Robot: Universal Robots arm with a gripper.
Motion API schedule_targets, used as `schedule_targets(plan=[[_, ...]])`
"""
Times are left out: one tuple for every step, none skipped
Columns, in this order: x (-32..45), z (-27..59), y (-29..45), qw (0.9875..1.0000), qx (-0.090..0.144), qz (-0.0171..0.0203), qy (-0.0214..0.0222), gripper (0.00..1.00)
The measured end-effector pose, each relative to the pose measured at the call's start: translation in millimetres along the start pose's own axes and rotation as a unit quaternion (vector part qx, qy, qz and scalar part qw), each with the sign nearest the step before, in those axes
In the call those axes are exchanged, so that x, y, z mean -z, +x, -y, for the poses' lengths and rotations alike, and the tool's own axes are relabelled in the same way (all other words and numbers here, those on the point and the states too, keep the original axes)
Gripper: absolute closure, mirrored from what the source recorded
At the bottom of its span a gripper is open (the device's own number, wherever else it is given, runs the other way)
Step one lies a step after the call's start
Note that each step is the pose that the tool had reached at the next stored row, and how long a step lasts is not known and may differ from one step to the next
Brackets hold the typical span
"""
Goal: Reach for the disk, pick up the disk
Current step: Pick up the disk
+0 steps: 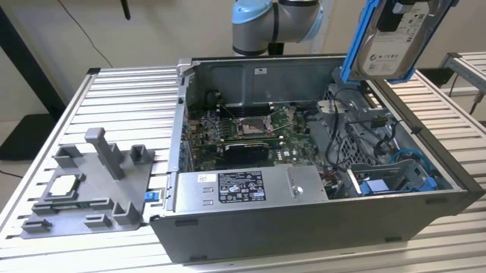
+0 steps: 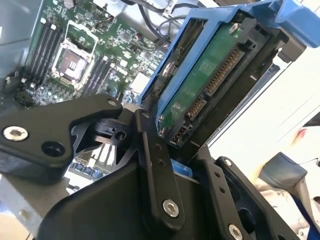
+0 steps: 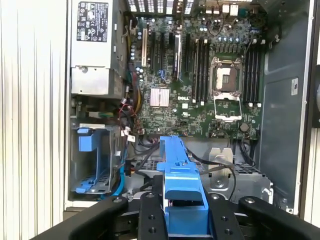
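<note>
Disk point(image 1: 392, 42) is up in the air, lifted clear of the open computer case point(image 1: 304, 227), above the case's far right corner at the exterior view's right. It hangs tilted, white label facing the exterior camera, blue bracket point(image 1: 357, 45) running along its edges. In the second wrist view the disk point(image 2: 210, 85) shows its green circuit-board underside and connector, blue bracket point(image 2: 172, 65) around it. In the first wrist view the blue bracket point(image 3: 180, 200) sits between the black fingers point(image 3: 150, 215).

Claw point(image 2: 185, 165) is pinched on the disk: black fingers point(image 2: 155, 170) bear against both sides at its upper end. Arm point(image 1: 266, 23) comes down from behind the case's far wall.

Case lies on its side on the slatted metal table point(image 1: 114, 96), lid off. Inside: motherboard point(image 1: 251, 128) with an open processor socket point(image 3: 227, 80), grey power supply point(image 1: 243, 190) at the near edge, and a blue caddy point(image 1: 379, 185) in the drive cage at the near right corner. Cables point(image 1: 342, 131) run loose below where the disk hangs.

Left of the case, a grey plastic fixture point(image 1: 91, 182) sits on the table, with a small silver square chip point(image 1: 65, 186) lying on it.
</note>
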State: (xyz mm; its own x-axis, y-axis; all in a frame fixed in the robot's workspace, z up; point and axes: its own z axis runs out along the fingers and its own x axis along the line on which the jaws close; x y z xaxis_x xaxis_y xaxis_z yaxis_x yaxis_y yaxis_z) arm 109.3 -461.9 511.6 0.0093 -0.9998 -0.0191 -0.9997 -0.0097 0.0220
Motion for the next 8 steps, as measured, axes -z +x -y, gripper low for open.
schedule_targets(plan=[[0.0,0.0,2.5,1.0000,0.000,0.0000,0.0000,1.00],[0.1,0.0,5.0,1.0000,0.000,0.0000,-0.0001,1.00],[0.2,-0.1,7.7,1.0000,0.000,0.0000,-0.0001,1.00],[0.2,-0.1,10.0,1.0000,0.000,0.0000,-0.0002,1.00],[0.3,-0.1,12.4,1.0000,0.000,0.0000,-0.0002,1.00],[0.3,-0.1,14.9,1.0000,0.000,0.0000,-0.0002,1.00],[0.3,-0.1,17.3,1.0000,0.000,0.0000,-0.0002,1.00],[0.4,-0.1,19.8,1.0000,0.000,0.0000,-0.0002,1.00]])
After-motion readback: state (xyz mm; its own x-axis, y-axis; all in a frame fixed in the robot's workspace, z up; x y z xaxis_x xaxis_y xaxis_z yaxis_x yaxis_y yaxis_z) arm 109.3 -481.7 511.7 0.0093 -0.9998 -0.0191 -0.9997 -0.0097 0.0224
